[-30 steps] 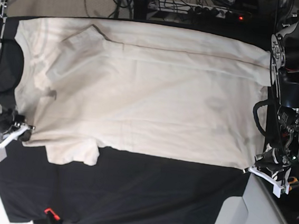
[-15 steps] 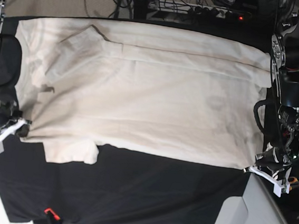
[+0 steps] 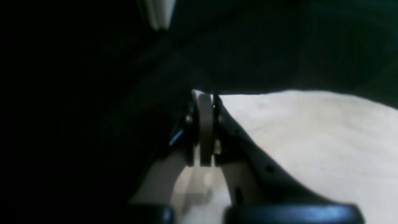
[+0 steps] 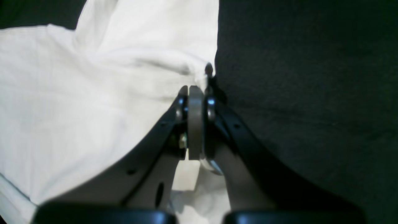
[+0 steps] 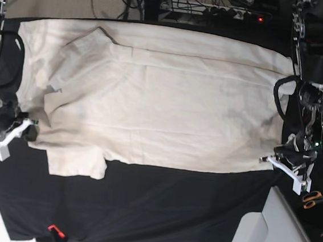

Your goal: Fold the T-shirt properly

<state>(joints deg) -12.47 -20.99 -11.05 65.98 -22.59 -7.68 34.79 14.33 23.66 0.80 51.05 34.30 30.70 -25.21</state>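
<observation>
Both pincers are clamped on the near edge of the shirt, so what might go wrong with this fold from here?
1. Each grip is only a thin pinch: the left pincer holds the T-shirt right at its hem corner, so cloth may slip out.
2. The sleeve hangs loose beside the right pincer and may bunch up.

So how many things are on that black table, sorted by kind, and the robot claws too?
T-shirt: 1, cream, on the table with its near edge held up
Grippers: 2, right gripper and left gripper, each shut on a near corner of the T-shirt
Scissors: 1, orange-handled, at the table's edge
Total: 4
</observation>
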